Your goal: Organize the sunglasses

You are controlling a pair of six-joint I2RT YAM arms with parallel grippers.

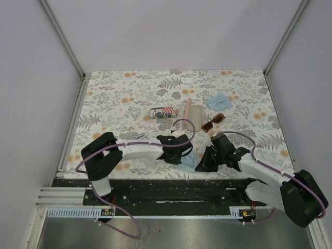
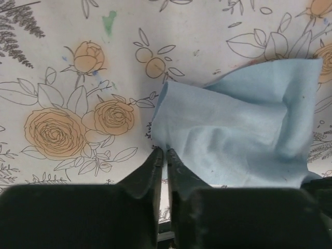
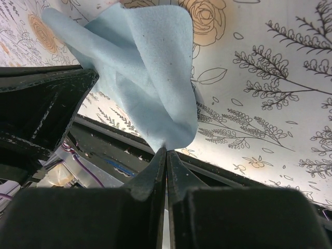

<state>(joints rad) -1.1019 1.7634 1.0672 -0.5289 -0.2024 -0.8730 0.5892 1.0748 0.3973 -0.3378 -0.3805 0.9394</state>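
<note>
The sunglasses lay on the floral counter, well beyond both arms and untouched. They were a small pair with a glossy reddish-brown frame and dark lenses, set at a slant with one end toward the back wall. Just to their left sat a pale beige pouch, and farther left a flag-printed case. A loose blue cloth rested behind the sunglasses, near but apart from them.

Neither arm was on the glasses. Both worked a second cloth at the counter's near edge, a light blue piece bunched into soft folds. The left fingers were drawn almost together, clenched on the cloth's lower left edge (only a sliver of gap showed between them). The right fingers were pinched tight on another corner, and from that grip the fabric rose and fanned out wide. In the overhead view the two wrists faced each other, with the cloth between them.
</note>
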